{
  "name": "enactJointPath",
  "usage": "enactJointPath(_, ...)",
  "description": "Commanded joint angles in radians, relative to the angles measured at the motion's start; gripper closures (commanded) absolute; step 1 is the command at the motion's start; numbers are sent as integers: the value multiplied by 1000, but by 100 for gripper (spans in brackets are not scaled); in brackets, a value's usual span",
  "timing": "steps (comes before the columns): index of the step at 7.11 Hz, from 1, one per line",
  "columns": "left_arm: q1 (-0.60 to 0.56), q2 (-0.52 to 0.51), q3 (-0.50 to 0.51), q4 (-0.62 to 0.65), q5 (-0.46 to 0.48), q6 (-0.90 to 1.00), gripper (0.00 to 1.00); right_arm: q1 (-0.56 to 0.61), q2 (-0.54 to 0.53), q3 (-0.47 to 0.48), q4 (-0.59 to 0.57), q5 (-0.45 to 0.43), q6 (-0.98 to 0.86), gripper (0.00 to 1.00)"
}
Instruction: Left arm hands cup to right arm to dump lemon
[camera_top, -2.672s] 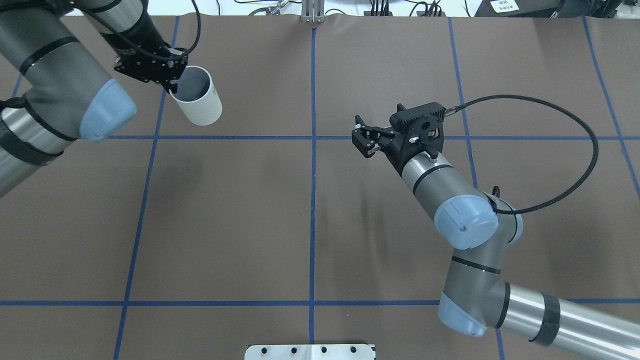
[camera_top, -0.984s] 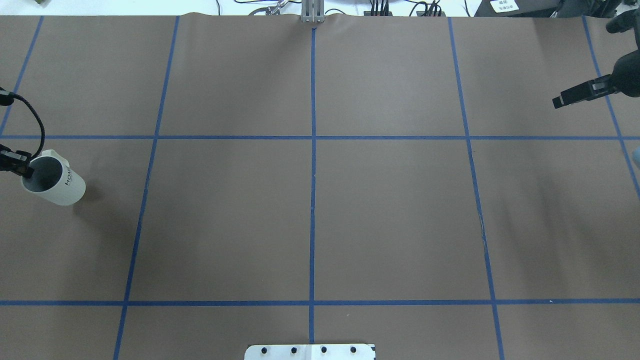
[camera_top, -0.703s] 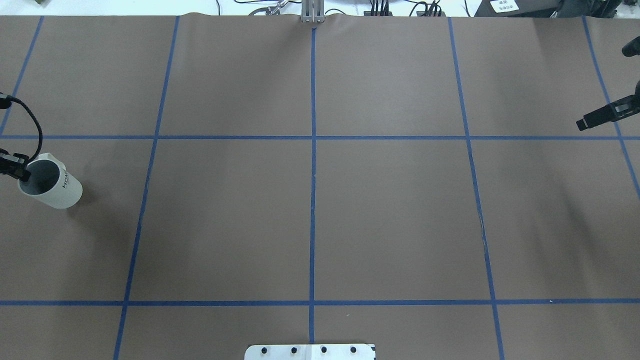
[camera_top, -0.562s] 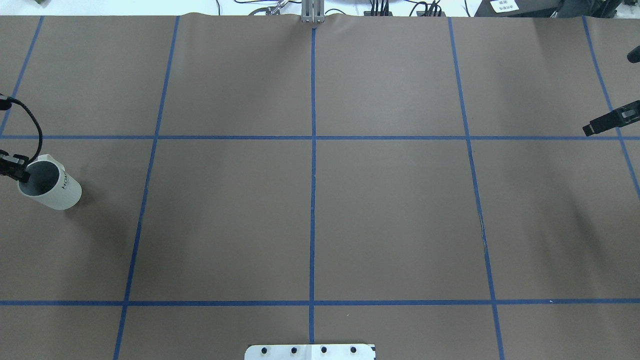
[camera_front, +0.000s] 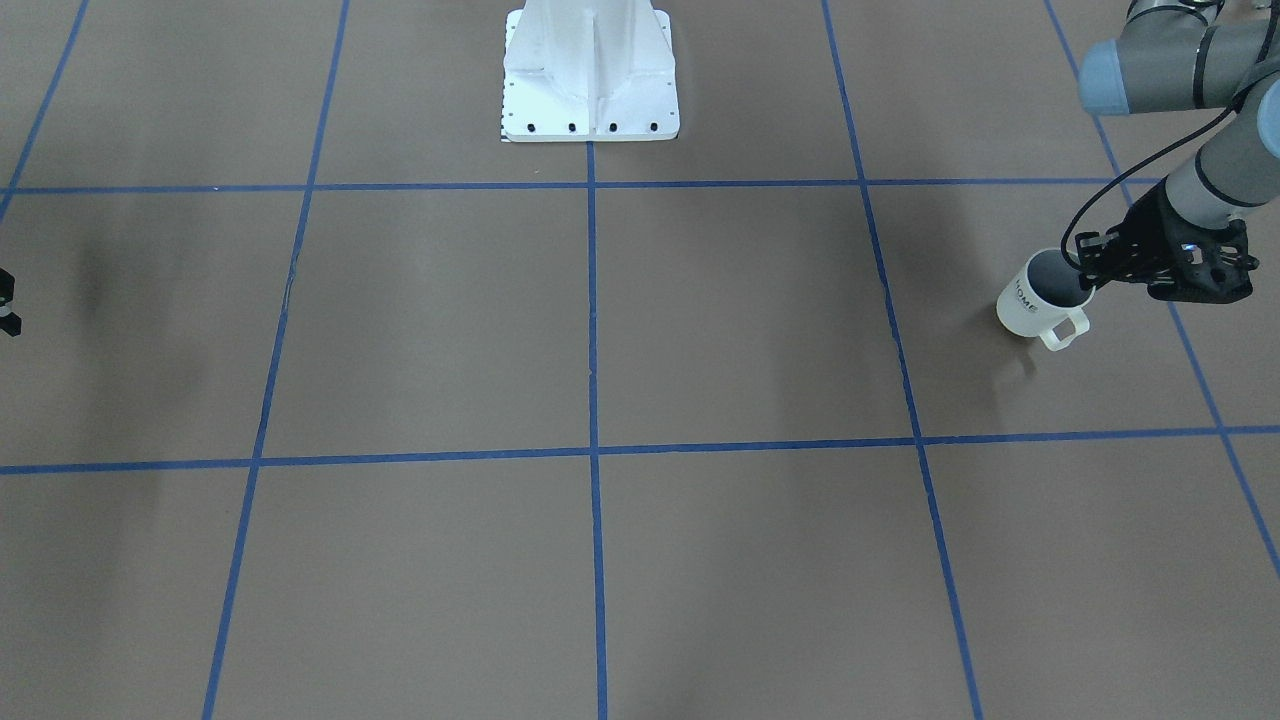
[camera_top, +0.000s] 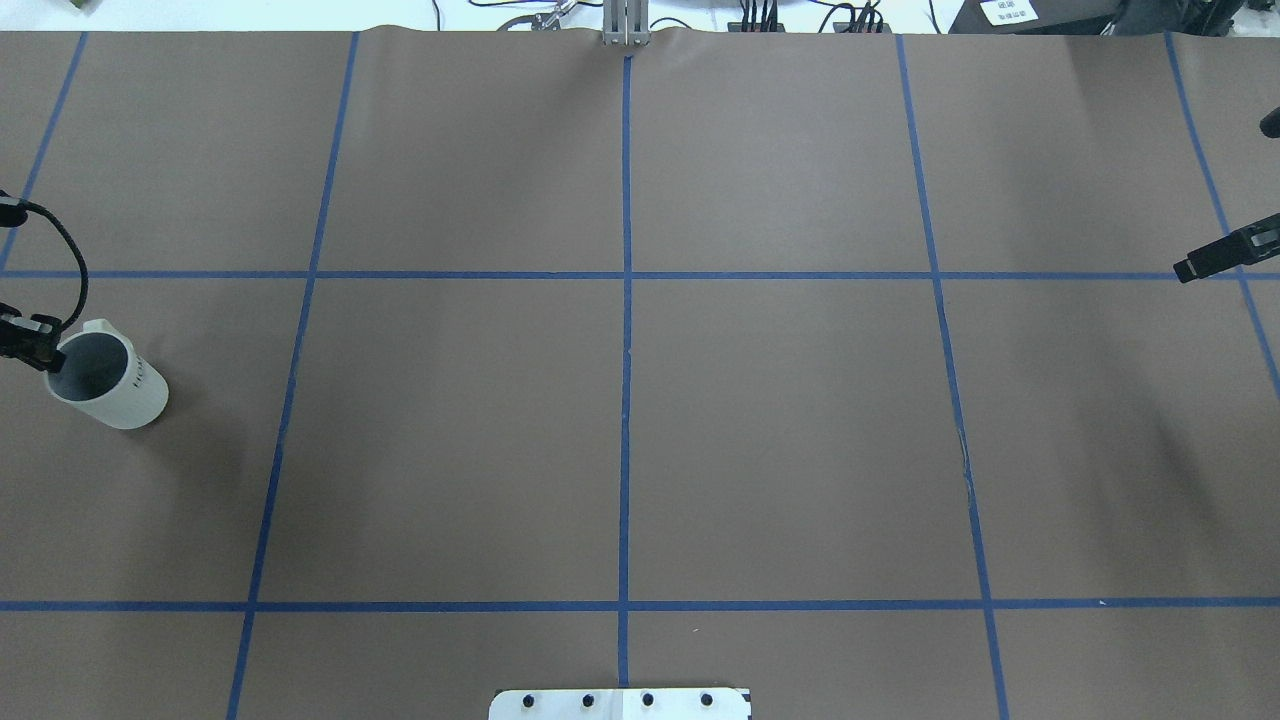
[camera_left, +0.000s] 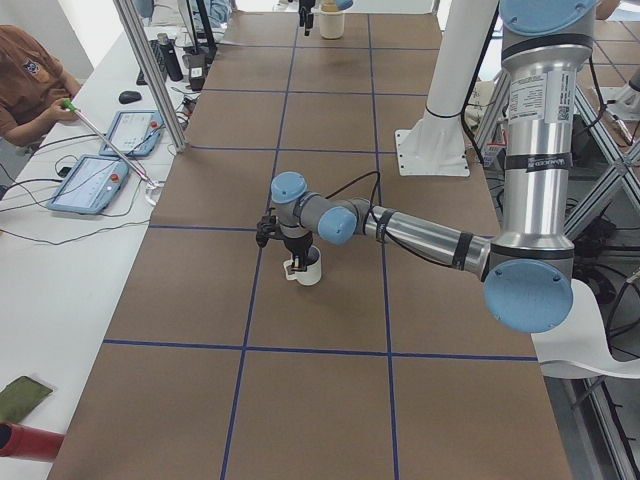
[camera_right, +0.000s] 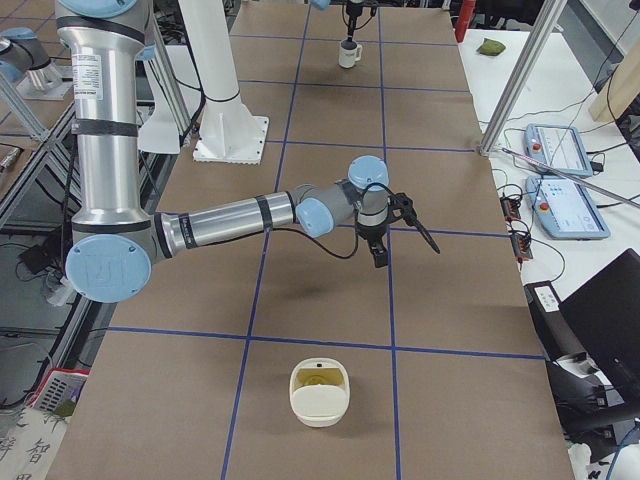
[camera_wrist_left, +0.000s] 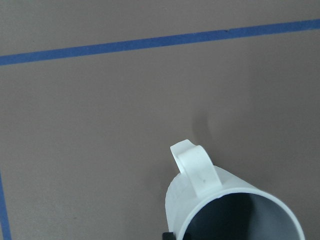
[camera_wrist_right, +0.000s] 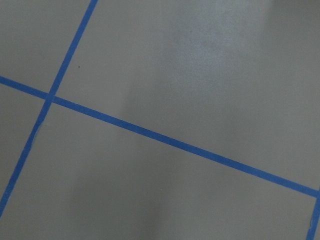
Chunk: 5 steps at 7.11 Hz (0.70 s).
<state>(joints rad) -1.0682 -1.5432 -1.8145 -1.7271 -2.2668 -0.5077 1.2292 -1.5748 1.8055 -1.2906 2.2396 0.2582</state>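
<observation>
Two grippers sit well apart: the left gripper (camera_front: 1088, 274) pinches the rim of the cup (camera_front: 1030, 300) at the left edge of the counter (camera_top: 620, 450) (no lemon visible inside), hand-over apparently pending, while the right gripper (camera_top: 1188, 270), wide open at the right edge, must next approach.

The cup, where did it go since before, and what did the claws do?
The left claw carried the cup to the left edge of the table, still gripping its rim. The right claw pulled back to the right edge. Nothing else changed.
</observation>
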Motion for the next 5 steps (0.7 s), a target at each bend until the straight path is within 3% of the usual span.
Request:
enactJointPath(1, -1, -2, -6, -2, -7, -2, 0, -4, 7, 0, -27, -2, -1, 1)
enactJointPath(3, -37, -11, -17, -3, -26, 14, 0, 1, 6, 2, -27, -3, -1, 1)
enactJointPath(5, -169, -9, -31, 1, -97, 108, 0, 25, 2, 8, -85, -3, -4, 1)
